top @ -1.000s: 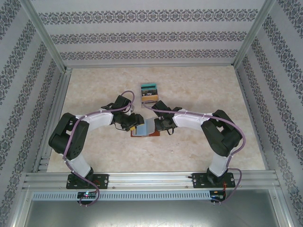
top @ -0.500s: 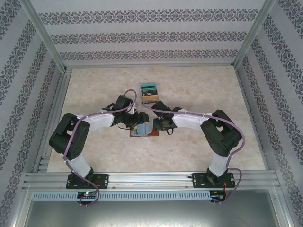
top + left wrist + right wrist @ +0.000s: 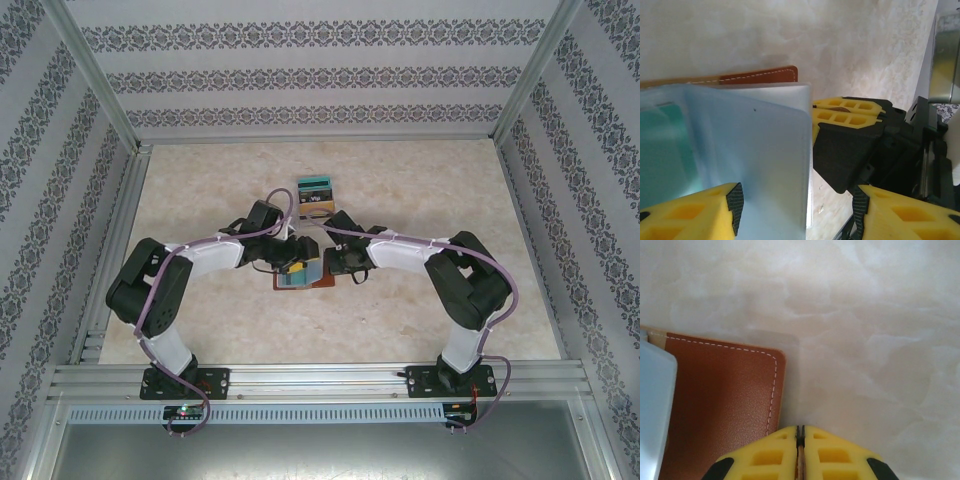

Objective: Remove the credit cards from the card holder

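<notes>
At mid-worktop (image 3: 440, 200), between our hands, the card holder (image 3: 725, 400) lies open. Our left hand (image 3: 796, 210), spread wide, hovers nearer, over its sleeve pages (image 3: 750, 150); our right hand (image 3: 799, 437) pinches its right edge.

The card holder (image 3: 325, 281) is lying open near the middle of the table, its brown stitched leather cover (image 3: 725, 400) resting flat and its blue-grey sleeve pages (image 3: 755, 150) spreading over it; a teal credit card (image 3: 665, 145) is showing through one sleeve, while a small stack of cards (image 3: 316, 192) is sitting apart, farther back
</notes>
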Motion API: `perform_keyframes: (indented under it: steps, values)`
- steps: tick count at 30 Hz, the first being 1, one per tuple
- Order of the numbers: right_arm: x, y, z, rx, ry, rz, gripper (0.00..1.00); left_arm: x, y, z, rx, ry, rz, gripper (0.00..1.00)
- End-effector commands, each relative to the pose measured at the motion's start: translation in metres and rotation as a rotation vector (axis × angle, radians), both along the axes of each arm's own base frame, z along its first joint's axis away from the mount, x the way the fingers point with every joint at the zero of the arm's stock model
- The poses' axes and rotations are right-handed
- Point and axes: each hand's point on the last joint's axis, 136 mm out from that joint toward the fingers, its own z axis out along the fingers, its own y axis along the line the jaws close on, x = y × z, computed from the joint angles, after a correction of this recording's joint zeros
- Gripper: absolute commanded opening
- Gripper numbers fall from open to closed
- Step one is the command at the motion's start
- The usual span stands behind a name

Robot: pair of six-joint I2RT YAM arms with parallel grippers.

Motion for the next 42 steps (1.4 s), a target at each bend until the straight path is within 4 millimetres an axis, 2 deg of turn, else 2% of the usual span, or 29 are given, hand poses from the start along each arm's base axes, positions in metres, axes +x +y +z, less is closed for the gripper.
perform_keyframes:
  steps: [1,8,12,19,23,27,32,33,36,40,42]
  values:
    - [0.003,0.002,0.012,0.105,0.001,-0.050,0.09,0.005,-0.015,0.006,-0.035,-0.022,-0.033,0.61]
    - [0.010,-0.005,0.023,0.200,0.004,-0.122,0.12,0.005,-0.024,-0.004,-0.024,0.002,-0.051,0.61]
    - [0.013,-0.007,0.035,0.273,-0.009,-0.156,0.18,0.004,-0.028,-0.010,-0.011,0.019,-0.062,0.62]
    - [0.011,-0.013,0.049,0.332,-0.028,-0.189,0.21,0.008,-0.023,-0.005,0.027,0.004,-0.049,0.62]
    - [0.008,-0.003,0.060,0.359,-0.031,-0.149,0.21,0.014,-0.006,0.010,0.070,-0.041,-0.005,0.63]
    - [0.007,0.008,0.071,0.341,-0.055,-0.094,0.21,0.015,0.022,0.018,0.116,-0.052,0.051,0.61]
    - [0.007,0.023,0.083,0.265,-0.098,-0.028,0.25,0.004,0.049,0.006,0.177,-0.017,0.094,0.58]
    - [0.008,0.023,0.085,0.240,-0.111,-0.028,0.28,0.001,0.055,0.004,0.186,-0.011,0.106,0.57]
    - [0.012,0.020,0.095,0.171,-0.160,-0.031,0.47,-0.005,0.067,-0.004,0.201,0.007,0.136,0.57]
    - [0.014,0.017,0.109,0.105,-0.216,-0.012,0.50,-0.009,0.073,-0.010,0.208,0.020,0.141,0.56]
    - [0.012,0.026,0.112,0.134,-0.205,0.021,0.48,-0.009,0.070,-0.012,0.193,0.026,0.142,0.55]
